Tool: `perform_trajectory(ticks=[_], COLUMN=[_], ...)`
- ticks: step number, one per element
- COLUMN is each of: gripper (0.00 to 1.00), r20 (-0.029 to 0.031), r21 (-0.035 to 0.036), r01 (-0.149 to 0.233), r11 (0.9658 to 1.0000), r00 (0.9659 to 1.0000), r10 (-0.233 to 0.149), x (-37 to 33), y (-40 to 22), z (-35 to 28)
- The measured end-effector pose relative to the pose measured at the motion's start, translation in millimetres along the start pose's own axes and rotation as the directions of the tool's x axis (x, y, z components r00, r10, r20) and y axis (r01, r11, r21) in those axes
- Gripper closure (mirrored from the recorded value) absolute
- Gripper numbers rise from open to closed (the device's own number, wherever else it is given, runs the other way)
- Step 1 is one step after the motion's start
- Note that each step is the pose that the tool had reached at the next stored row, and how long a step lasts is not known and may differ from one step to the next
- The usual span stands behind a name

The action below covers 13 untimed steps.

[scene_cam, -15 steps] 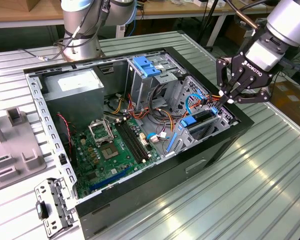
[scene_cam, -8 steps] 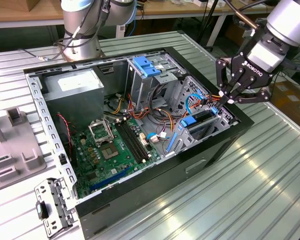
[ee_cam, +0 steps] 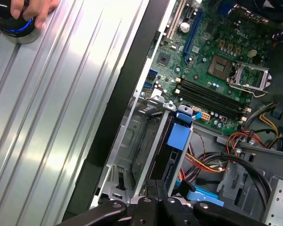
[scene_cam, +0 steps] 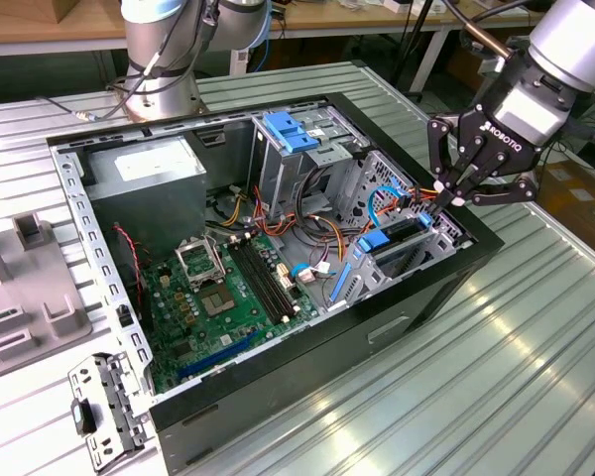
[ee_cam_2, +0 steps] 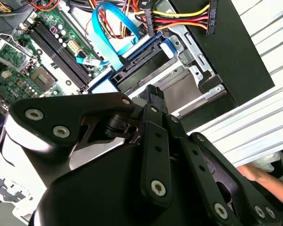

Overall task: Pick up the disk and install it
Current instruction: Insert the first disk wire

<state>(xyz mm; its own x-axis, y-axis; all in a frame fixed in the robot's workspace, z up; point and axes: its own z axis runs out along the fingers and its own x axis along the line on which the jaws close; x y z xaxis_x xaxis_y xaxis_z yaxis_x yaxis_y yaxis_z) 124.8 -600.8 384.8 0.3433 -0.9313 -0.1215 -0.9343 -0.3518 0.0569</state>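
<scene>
The disk (scene_cam: 397, 236) sits on edge in the drive cage (scene_cam: 431, 243) at the front corner of the open computer case (scene_cam: 307, 377), its blue rail end (scene_cam: 374, 241) facing the motherboard (scene_cam: 228, 297); in the first wrist view the same blue rail end (ee_cam: 179, 137) caps the dark slab of the drive, which stands in the inner slot of the cage beside the bare silver bay. The gripper (scene_cam: 454, 193) hangs just above the cage at the case's outer rim, its fingertips drawn together with nothing seen between them, so it appears closed and empty, poised over or pressing at the drive's upper edge; whether it touches, I cannot tell. The drive looks largely home, so the risks lie in the seating. A push that is off-centre or angled could cock the rails in their guides and jam the drive or bend the thin cage wall. The blue data cable (ee_cam_2: 111, 28) and the red, yellow and black power leads (ee_cam_2: 179, 19) loop close over the drive's connector end; a descending finger could snag or pinch them, or strain the plugs. A slip off the narrow edge could drive the fingertips into the cage. A person's hand (ee_cam: 30, 9) rests on a round control on the ribbed table beside the case
</scene>
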Motion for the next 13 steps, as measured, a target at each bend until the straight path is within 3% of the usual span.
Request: perform_trajectory(ticks=[13], gripper=[0.89], r20=[-0.0026], r21=[-0.0059], r01=[0.047], r11=[0.9989], r00=[0.9989], r10=[-0.047], x=[0.0], y=[0.0], z=[0.0])
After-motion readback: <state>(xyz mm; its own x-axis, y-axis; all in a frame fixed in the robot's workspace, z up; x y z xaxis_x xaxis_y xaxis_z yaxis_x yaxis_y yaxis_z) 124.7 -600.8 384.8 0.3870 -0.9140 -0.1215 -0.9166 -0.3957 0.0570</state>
